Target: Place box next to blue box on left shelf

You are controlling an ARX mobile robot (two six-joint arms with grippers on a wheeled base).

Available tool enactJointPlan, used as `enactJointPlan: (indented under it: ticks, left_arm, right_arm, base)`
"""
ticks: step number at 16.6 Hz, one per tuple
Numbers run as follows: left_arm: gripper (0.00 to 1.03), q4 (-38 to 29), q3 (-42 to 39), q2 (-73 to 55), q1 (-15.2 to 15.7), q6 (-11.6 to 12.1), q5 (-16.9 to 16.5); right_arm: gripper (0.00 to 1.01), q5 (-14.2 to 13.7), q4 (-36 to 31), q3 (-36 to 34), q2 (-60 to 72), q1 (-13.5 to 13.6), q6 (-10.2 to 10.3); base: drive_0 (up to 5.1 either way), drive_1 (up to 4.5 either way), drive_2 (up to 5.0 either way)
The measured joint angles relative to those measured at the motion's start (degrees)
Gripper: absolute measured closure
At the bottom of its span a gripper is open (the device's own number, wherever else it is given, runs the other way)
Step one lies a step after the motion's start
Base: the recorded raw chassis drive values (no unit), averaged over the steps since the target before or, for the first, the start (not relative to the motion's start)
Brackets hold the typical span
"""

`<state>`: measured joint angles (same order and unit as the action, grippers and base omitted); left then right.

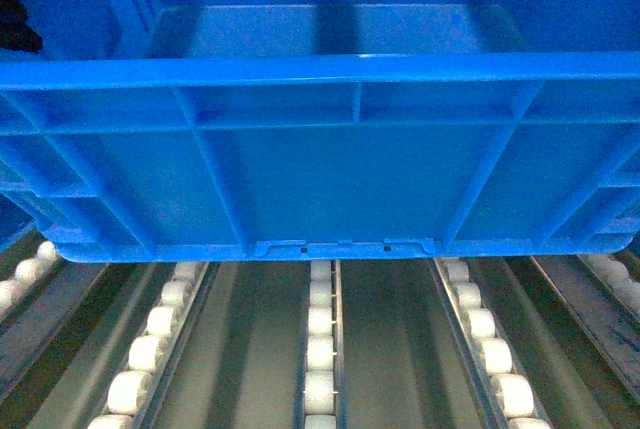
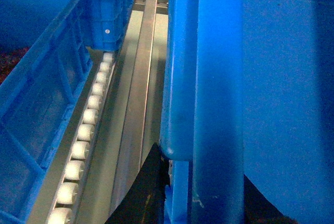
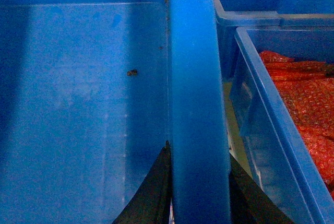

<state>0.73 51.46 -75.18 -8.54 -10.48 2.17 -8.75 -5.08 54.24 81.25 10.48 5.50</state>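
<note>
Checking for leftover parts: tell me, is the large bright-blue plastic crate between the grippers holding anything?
No, the large bright-blue plastic crate shows only bare floor.

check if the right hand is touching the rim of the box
Touching. The right wrist view shows the right hand with one dark finger on each side of the box rim, pressed against it with no gap.

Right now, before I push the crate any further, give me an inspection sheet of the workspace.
Surface: left shelf, grey rails with white rollers, bare ahead of the crate.
Job's things: box, inside floor bare, held over the rollers.
Clutter: neighbour crate to the left; another crate to the right holding red material.
Grippers: left gripper and right gripper, jaws astride the box rim.
Cables: nothing seen.
Surroundings: nothing seen beyond the rack.
</note>
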Motion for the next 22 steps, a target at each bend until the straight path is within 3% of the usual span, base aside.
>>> enactJointPlan:
  ticks: [21,22]
  left_arm:
    - [0.86,0.0,0.0,0.0,0.0,0.0,0.0]
    - [0.86,-4.31,-1.36,0.0,-0.81,0.87,2.78]
  right_arm:
    - [0.82,0.0,0.0,0.0,0.0,0.0,-0.02]
    - [0.82,0.04,0.07,0.0,0.0,0.0,0.17]
  base:
    - [0.0,0.0,0.0]
    - [0.0,0.0,0.0]
